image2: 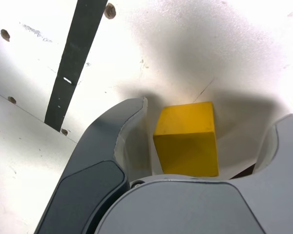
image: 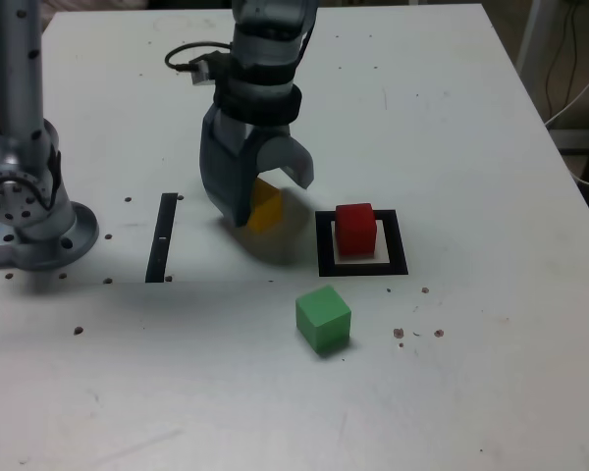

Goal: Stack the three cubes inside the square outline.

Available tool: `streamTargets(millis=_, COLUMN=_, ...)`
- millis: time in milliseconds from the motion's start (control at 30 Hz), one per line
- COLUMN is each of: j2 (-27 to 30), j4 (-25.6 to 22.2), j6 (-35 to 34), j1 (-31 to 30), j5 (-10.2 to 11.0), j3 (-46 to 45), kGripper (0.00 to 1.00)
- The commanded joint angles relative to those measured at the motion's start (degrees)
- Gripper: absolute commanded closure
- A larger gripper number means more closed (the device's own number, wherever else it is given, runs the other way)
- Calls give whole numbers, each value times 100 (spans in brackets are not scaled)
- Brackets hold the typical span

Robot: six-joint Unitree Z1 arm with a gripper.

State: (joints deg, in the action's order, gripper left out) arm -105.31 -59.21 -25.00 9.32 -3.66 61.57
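Note:
The yellow cube (image: 266, 208) (image2: 188, 139) rests on the white table between the two fingers of my gripper (image: 269, 201) (image2: 215, 111), which reaches down around it. The jaws stand open. One finger is close to a cube face, and a gap shows at the other. The red cube (image: 355, 228) sits inside the black square outline (image: 398, 257), to the exterior view's right of the gripper. In front of the outline, nearer the camera, the green cube (image: 323, 318) lies alone on the table.
A thin black strip (image: 162, 237) (image2: 71, 63) lies flat to the exterior view's left of the gripper. The arm's grey base (image: 25, 196) stands at the far left. Small holes dot the white table (image: 471, 392).

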Motion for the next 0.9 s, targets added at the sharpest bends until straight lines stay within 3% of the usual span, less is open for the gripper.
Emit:
streamTargets(millis=0, j2=-35, j4=2, j6=13, j1=22, j5=-24, j3=11, kGripper=31)
streamTargets(millis=200, j2=-57, j4=-9, j6=13, j1=74, j5=-46, j3=-28, kGripper=44)
streamTargets(millis=467, j2=-46, j4=73, j6=13, j1=88, j5=116, j3=-28, kGripper=74)
streamTargets(millis=633, j2=-21, j4=100, j6=96, j1=88, j5=87, j3=-43, kGripper=79)
streamTargets(millis=867, j2=-1, j4=94, j6=445, j1=86, j5=-205, j3=-82, kGripper=79)
